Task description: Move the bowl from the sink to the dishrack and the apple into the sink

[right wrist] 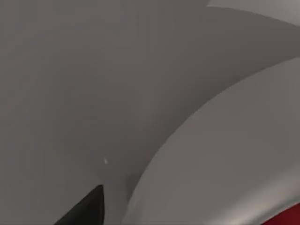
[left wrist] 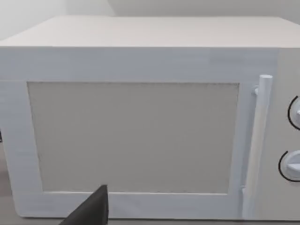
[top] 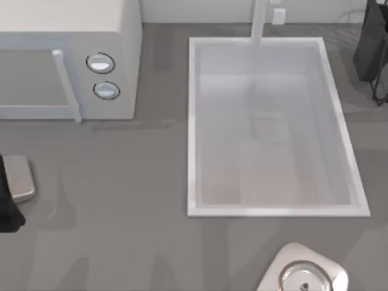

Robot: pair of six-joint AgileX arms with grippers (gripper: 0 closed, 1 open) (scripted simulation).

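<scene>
The white sink [top: 193, 127] lies right of centre with its faucet [top: 259, 21] at the far short end, and its basin floor shows bare. The bowl is out of view. A dark frame at the far right edge looks like the dishrack [top: 374, 48]. My right arm [top: 303, 274] hovers low near the front edge, just in front of the sink. In the right wrist view a sliver of red, possibly the apple [right wrist: 291, 218], peeks in behind a pale curved surface. My left arm [top: 17, 179] rests at the left edge, facing the microwave.
A white microwave [top: 66, 60] with two knobs and a bar handle [left wrist: 257, 145] fills the far left. Grey tabletop [top: 121, 212] stretches between the microwave, the sink and the front edge.
</scene>
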